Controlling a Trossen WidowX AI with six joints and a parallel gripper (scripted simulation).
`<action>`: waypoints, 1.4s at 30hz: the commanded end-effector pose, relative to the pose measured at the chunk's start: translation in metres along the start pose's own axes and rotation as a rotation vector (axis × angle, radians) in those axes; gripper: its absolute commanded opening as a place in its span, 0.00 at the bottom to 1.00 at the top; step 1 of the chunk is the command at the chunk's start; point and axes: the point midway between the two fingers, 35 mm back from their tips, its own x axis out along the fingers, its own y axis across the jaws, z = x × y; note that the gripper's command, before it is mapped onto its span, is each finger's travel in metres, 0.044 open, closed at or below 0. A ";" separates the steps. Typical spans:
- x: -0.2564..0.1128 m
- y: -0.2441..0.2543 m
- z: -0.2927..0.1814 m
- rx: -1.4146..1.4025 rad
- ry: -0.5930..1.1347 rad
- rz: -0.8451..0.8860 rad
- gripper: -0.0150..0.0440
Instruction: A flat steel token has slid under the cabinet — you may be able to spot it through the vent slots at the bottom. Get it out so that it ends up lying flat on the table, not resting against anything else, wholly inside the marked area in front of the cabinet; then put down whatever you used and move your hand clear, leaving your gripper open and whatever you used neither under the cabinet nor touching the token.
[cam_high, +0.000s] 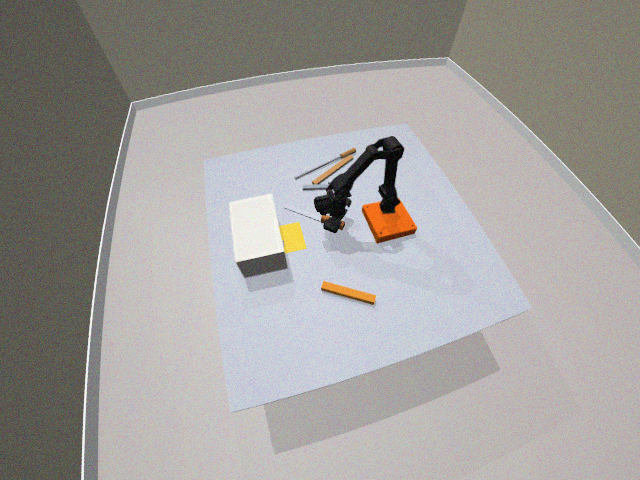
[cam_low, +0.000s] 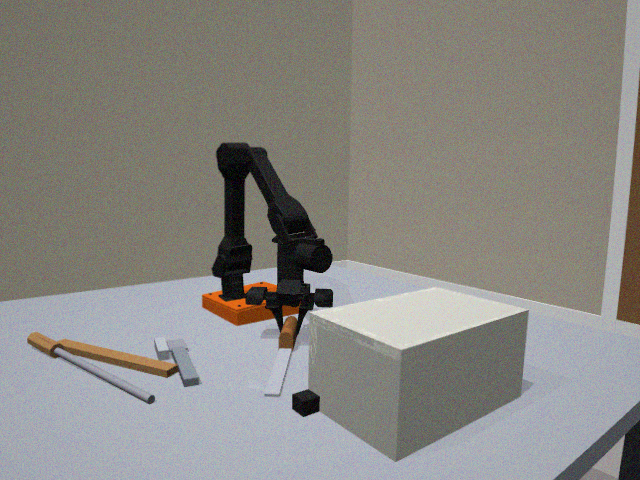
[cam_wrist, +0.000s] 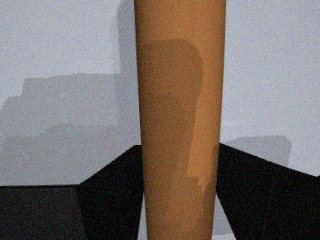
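Observation:
My gripper (cam_high: 333, 223) (cam_low: 290, 330) (cam_wrist: 175, 152) is shut on the wooden handle of a tool with a long, thin, flat blade (cam_high: 302, 214) (cam_low: 278, 373). The blade points toward the cabinet side and appears held low over the table; its tip is outside the cabinet. The white cabinet (cam_high: 255, 227) (cam_low: 418, 320) stands in front of the arm. The yellow marked area (cam_high: 294, 237) lies against its front, and the exterior view does not show it. The steel token is not visible in any view, nor are the vent slots. The wrist view shows only the handle between the fingers.
A rod with a wooden handle (cam_high: 317, 167) (cam_low: 103, 374), a wooden bar (cam_high: 332, 171) (cam_low: 118, 357) and a grey metal piece (cam_high: 313, 187) (cam_low: 184, 364) lie to one side. An orange bar (cam_high: 347, 292) lies on the other. A black cube (cam_low: 306, 402) sits by the cabinet.

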 end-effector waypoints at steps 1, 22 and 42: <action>-0.001 0.004 -0.003 0.000 -0.002 0.002 0.25; -0.001 0.021 -0.018 0.000 -0.001 0.004 0.25; -0.001 0.036 -0.032 0.000 0.001 0.005 0.25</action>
